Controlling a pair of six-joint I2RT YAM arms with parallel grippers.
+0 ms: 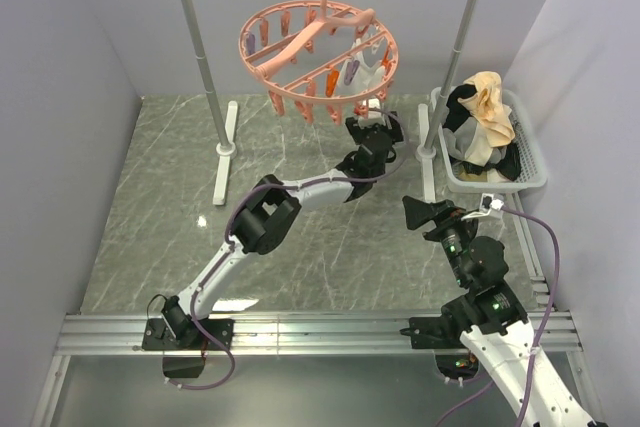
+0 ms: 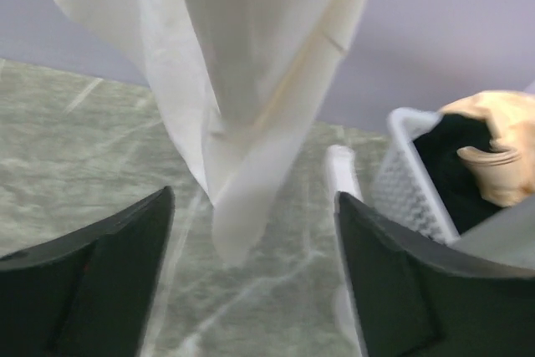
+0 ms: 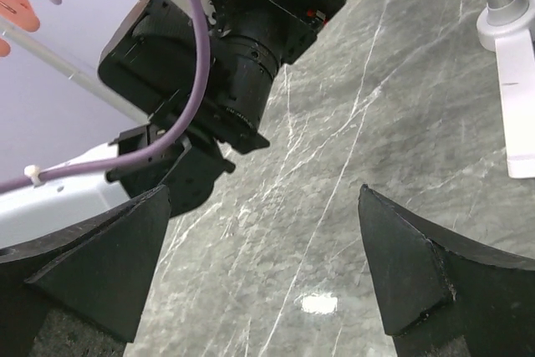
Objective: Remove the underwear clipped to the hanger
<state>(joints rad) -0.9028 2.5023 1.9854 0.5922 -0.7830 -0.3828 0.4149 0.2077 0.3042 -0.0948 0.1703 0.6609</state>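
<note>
The step in hand looks like the reach for a clipped piece. The left gripper (image 1: 376, 133) sits just under the right rim of the hanger (image 1: 318, 47), upper centre of the top view. It is spread and empty, and a cream piece of underwear (image 2: 251, 81) dangles ahead of it. The right gripper (image 1: 418, 211), lower right of centre, is released too. Other garments fill the basket (image 1: 495, 183) at right. Next, I judge, the left must rise, close on the cloth and tug it free.

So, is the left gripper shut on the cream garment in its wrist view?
No, the left gripper has its jaws wide apart either side of the hanging cream underwear, not touching it.
</note>
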